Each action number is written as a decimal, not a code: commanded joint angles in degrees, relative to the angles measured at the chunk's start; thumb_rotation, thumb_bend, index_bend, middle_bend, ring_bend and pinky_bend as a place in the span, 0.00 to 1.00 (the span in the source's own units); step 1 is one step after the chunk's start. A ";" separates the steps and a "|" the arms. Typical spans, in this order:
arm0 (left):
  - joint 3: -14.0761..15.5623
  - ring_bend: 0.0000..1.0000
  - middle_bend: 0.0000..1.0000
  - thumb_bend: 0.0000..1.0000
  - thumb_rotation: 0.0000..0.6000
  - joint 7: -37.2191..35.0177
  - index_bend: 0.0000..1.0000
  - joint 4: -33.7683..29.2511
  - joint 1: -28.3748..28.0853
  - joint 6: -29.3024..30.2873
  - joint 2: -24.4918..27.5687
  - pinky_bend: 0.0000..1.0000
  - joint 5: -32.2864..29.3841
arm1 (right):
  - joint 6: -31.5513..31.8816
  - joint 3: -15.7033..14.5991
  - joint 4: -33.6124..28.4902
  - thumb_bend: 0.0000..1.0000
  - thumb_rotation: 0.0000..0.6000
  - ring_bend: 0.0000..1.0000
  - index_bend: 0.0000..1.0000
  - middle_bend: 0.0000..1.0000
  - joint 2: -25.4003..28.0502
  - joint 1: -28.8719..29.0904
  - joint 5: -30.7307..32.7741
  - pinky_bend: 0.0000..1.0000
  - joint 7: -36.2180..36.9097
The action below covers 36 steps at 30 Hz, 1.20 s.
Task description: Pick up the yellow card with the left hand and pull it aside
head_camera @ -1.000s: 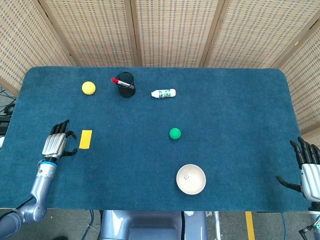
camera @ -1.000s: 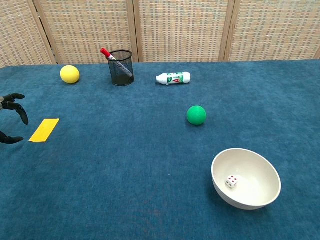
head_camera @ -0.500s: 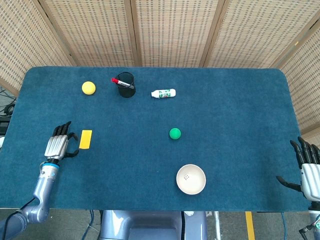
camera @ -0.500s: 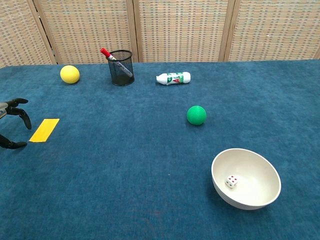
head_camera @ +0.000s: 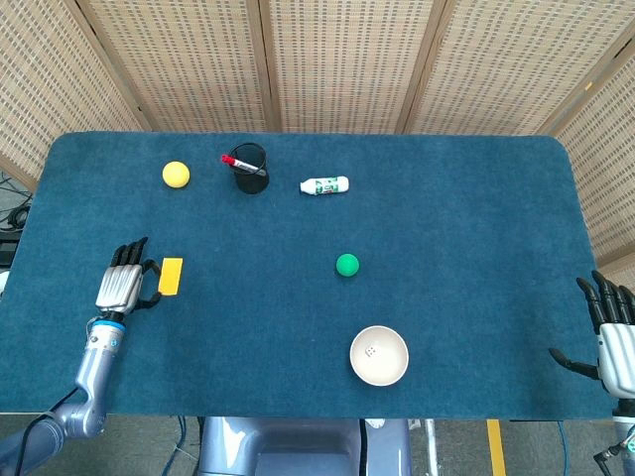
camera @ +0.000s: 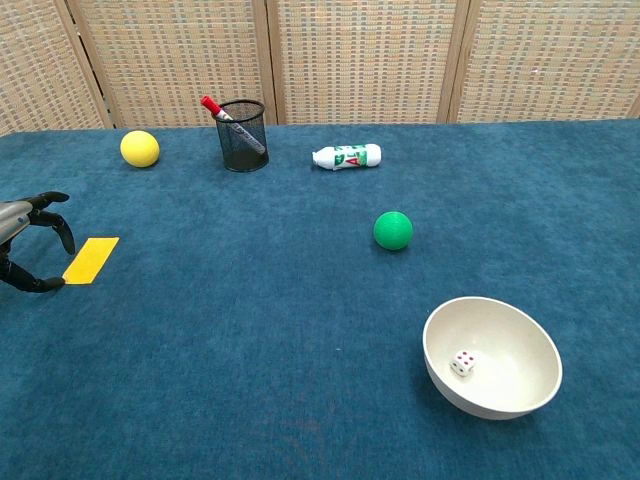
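Since 1 s ago the left hand has slid closer to the yellow card; card itself looks unmoved. Hand now sits just beside the card's outer long edge, fingers apart and curved toward it, thumb tip at the card's near corner in chest view; can't tell if it actually touches. Nothing held, card lies flat on the tabletop.

Taking the card as landmark:
- Yellow ball well behind it, toward the far edge.
- Black mesh cup behind and toward the middle, w/ a red-capped marker leaning in it, cap sticking out over the rim.
- Small white bottle lying on its side, further along past the cup.
- Green ball well off toward the right-hand side, roughly level w/ the card.
- White bowl further right and nearer the front edge, a die inside it.

Right hand at the opposite end of the tabletop from the card, fingers spread, thumb out, holding nothing.
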 commanded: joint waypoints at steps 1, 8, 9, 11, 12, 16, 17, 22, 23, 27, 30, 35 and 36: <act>-0.57 0.00 0.00 0.27 1.00 0.72 0.44 -0.09 -0.60 -0.47 -0.14 0.00 -0.37 | -0.06 0.01 0.05 0.00 1.00 0.00 0.00 0.00 -0.03 0.03 0.01 0.00 0.03; -3.85 0.00 0.00 0.29 1.00 1.97 0.44 -0.98 -3.18 0.41 0.95 0.00 -1.02 | -0.28 0.01 0.19 0.00 1.00 0.00 0.00 0.00 -0.13 0.10 0.10 0.00 0.01; -4.06 0.00 0.00 0.29 1.00 2.12 0.44 -1.36 -3.32 0.44 1.24 0.00 -1.11 | -0.29 0.02 0.18 0.00 1.00 0.00 0.00 0.00 -0.13 0.11 0.12 0.00 0.01; -4.72 0.00 0.00 0.29 1.00 2.40 0.44 -2.47 -3.67 0.98 2.11 0.00 -1.11 | -0.30 0.02 0.17 0.00 1.00 0.00 0.00 0.00 -0.13 0.10 0.14 0.00 0.02; -5.00 0.00 0.00 0.29 1.00 2.55 0.44 -3.19 -3.78 1.26 2.65 0.00 -1.10 | -0.29 0.02 0.15 0.00 1.00 0.00 0.00 0.00 -0.13 0.09 0.14 0.00 0.04; -5.13 0.00 0.00 0.28 1.00 2.83 0.44 -10.17 -2.74 3.01 7.64 0.00 -0.42 | -0.28 -0.03 -0.02 0.00 1.00 0.00 0.00 0.00 -0.02 0.08 0.02 0.00 0.06; -4.74 0.00 0.00 0.28 1.00 2.94 0.44 -11.62 -2.41 2.71 8.69 0.00 -0.42 | -0.24 -0.06 -0.05 0.00 1.00 0.00 0.00 0.00 0.00 0.07 -0.05 0.00 0.04; -1.87 0.00 0.00 0.27 1.00 5.16 0.44 -15.65 -1.11 -0.86 12.30 0.00 -1.82 | 0.03 -0.20 -0.25 0.00 1.00 0.00 0.00 0.00 0.11 -0.07 -0.36 0.00 0.08; -1.63 0.00 0.00 0.27 1.00 5.49 0.43 -16.01 -1.04 -1.28 12.61 0.00 -2.10 | 0.06 -0.20 -0.30 0.00 1.00 0.00 0.00 0.00 0.14 -0.09 -0.39 0.00 0.10; -0.16 0.00 0.00 0.28 1.00 5.16 0.42 -16.36 -0.44 -1.78 13.18 0.00 -1.64 | 0.15 -0.16 -0.44 0.00 1.00 0.00 0.00 0.00 0.26 -0.13 -0.40 0.00 0.25; 1.07 0.00 0.00 0.28 1.00 3.76 0.42 -15.19 0.29 -1.41 12.76 0.00 -0.59 | -0.06 -0.13 -0.38 0.00 1.00 0.00 0.00 0.00 0.30 -0.08 -0.25 0.00 0.43; 1.61 0.00 0.00 0.28 1.00 2.41 0.42 -11.34 0.03 -1.73 10.36 0.00 0.06 | -0.33 -0.19 -0.30 0.00 1.00 0.00 0.00 0.00 0.27 0.05 -0.28 0.00 0.45; 1.61 0.00 0.00 0.28 1.00 2.19 0.42 -10.81 -0.08 -1.59 9.89 0.00 0.28 | -0.33 -0.17 -0.31 0.00 1.00 0.00 0.00 0.00 0.28 0.06 -0.28 0.00 0.44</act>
